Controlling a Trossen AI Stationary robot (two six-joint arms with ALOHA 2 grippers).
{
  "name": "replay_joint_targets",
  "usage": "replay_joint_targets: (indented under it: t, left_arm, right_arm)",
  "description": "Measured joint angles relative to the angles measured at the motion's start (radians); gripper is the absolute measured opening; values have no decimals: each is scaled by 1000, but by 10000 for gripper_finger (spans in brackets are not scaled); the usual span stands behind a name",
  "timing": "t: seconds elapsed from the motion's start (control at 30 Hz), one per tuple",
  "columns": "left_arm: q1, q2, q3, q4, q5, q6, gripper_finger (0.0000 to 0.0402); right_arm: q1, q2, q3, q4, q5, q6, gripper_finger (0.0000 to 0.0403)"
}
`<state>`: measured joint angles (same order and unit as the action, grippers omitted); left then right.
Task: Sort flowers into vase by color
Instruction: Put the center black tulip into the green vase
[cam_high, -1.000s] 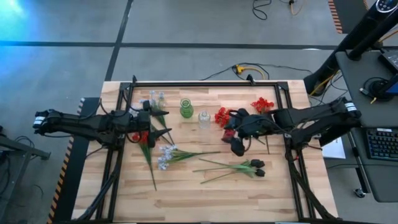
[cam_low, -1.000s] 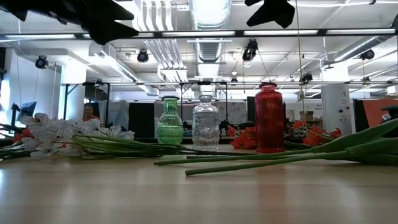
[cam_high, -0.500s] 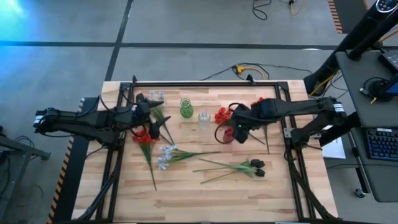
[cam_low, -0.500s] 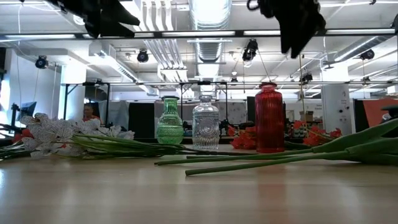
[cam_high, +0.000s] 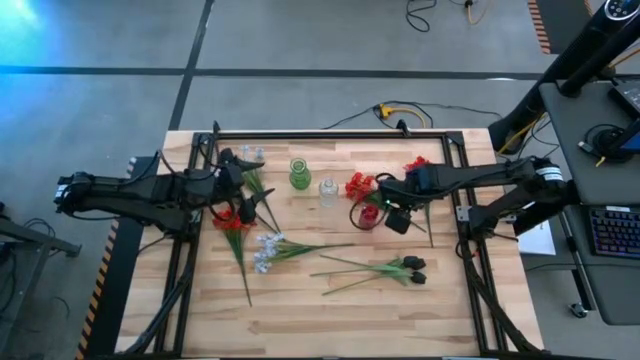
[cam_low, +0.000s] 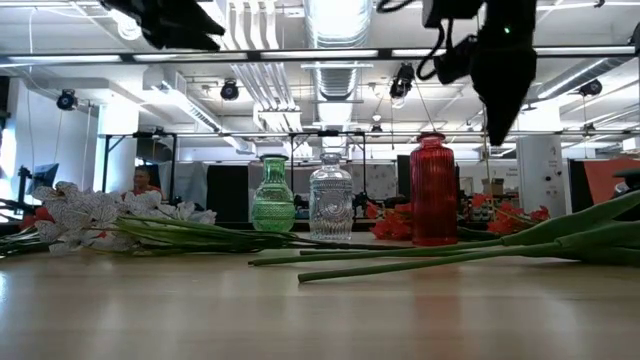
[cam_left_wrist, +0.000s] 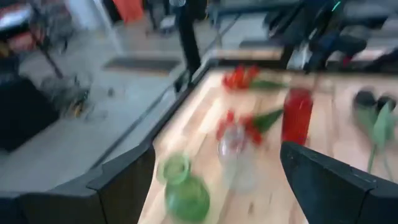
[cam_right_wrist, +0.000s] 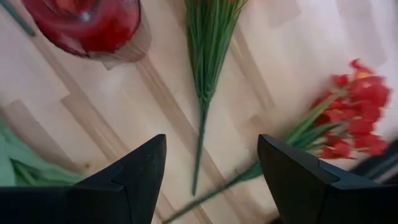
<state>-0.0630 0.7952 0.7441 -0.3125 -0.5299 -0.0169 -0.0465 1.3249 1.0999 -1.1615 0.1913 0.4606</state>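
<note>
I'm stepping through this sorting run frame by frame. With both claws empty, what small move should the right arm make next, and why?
Probably lower the right claw onto the green stem lying below it. Its fingers stand open and hold nothing, the stem runs between them, and the red vase is right beside it. The left claw hovers open near the green vase.

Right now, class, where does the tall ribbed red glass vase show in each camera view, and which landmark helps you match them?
High view: the tall ribbed red glass vase stands right of centre, just left of the right gripper.
Low view: right of centre.
Left wrist view: upper right.
Right wrist view: top left corner.
Shared landmark: the red flowers beside it.
</note>
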Motion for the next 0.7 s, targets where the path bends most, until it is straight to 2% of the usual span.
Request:
replay_joint_targets:
  t: [0.1,0.2,0.57,0.7]
  left_arm:
    - [0,-23,33,-275,-126,-188,327]
    - [0,-40,54,-424,-170,-369,327]
    - [-1,-21,20,-422,-168,-335,327]
    - [-1,-18,30,-391,-234,-294,327]
  right_arm:
    - [1,-36,-98,91,-1,19,244]
    - [0,-61,-168,148,11,26,244]
    - [-4,-69,-248,261,19,13,244]
    - [-4,-67,-248,263,30,16,244]
